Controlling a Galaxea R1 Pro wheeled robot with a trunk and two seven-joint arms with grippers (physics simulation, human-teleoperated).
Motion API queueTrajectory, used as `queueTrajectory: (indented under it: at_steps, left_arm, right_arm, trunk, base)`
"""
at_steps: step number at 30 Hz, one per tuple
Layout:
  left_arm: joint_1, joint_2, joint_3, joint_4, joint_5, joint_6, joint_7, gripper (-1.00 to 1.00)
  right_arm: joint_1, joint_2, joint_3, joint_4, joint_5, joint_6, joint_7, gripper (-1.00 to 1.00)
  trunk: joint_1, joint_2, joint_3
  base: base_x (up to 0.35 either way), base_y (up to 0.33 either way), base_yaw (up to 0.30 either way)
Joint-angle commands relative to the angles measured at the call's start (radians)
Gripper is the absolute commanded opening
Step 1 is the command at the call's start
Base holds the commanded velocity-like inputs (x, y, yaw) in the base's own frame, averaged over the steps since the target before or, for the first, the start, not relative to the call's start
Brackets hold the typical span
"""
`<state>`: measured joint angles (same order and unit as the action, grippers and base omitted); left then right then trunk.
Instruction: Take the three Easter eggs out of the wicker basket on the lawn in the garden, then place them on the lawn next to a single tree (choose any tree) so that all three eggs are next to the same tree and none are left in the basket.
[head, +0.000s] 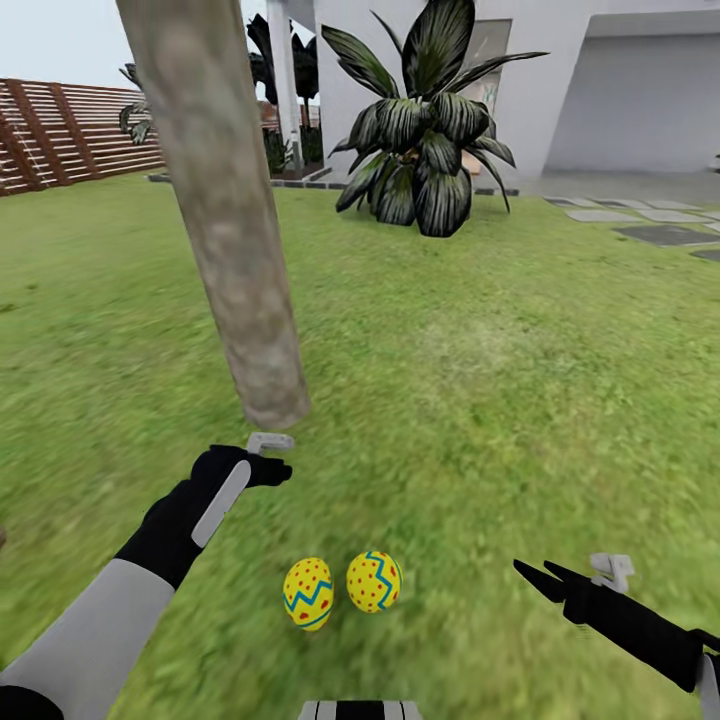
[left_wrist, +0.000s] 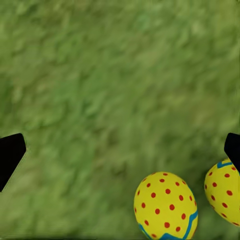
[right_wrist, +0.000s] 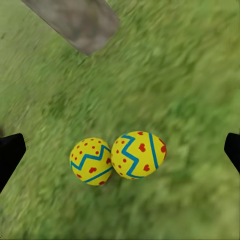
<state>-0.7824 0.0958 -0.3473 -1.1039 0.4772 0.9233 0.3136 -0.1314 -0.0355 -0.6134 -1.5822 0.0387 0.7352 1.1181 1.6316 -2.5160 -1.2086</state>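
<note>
Head view, lower centre of the frame: two Easter eggs, the left egg (head: 308, 593) and the right egg (head: 373, 581), lie side by side on the lawn (head: 500, 400), a small gap between them, near the foot of the tree (head: 225, 230). The left gripper (head: 272, 455) hangs at centre left, just short of the trunk base; the left wrist view shows its fingertips (left_wrist: 11, 157) spread wide with nothing between them, hence released and empty. The right gripper (head: 535, 578), at lower right, is likewise parted and empty, its dark tips (right_wrist: 10, 155) at the edges of the right wrist view with both eggs on the grass between them (not gripped).

A third egg and the wicker basket are not visible in these frames; the task therefore appears about two-thirds done. The remaining egg should probably be set on open grass beside the pair, released low so that it does not roll or knock the others.

Eggs: smooth, glossy yellow ovoids with blue zigzag bands and red dots. Grass: soft, matted green. Trunk: thick, straight, mottled grey-brown bark. Upper frame: a dark broad-leaved shrub (head: 425, 130), a slatted brown fence (head: 70, 135), a white house (head: 600, 80) and grey stepping stones (head: 640, 220).
</note>
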Motion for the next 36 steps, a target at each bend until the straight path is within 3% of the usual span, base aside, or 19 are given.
queueTrajectory:
  at_steps: [1, 27, 31, 36]
  left_arm:
    - [-0.001, 0.001, -0.004, 0.000, 0.010, 0.002, 0.010, 1.00]
    - [-0.001, -0.003, -0.004, 0.008, 0.006, 0.003, 0.010, 1.00]
    - [-0.001, -0.002, 0.001, 0.017, 0.006, 0.068, 0.010, 1.00]
    - [-0.002, -0.005, 0.040, 0.023, 0.005, 0.124, 0.010, 1.00]
  right_arm:
    - [-0.001, 0.000, -0.002, -0.001, 0.004, 0.006, 0.006, 1.00]
    - [-0.001, 0.003, -0.005, -0.001, -0.001, 0.006, 0.008, 1.00]
    - [-0.001, 0.005, -0.004, -0.001, -0.002, 0.006, 0.008, 1.00]
    - [-0.001, 0.005, -0.005, -0.001, -0.002, 0.006, 0.008, 1.00]
  trunk:
    - [-0.001, 0.000, 0.002]
    - [-0.012, 0.006, 0.100]
    - [-0.014, 0.007, 0.116]
    - [-0.016, 0.008, 0.135]
  base:
    - [-0.049, 0.000, 0.227]
    - [-0.047, 0.000, 0.025]
    - [0.000, 0.000, 0.000]
    - [0.000, 0.000, 0.000]
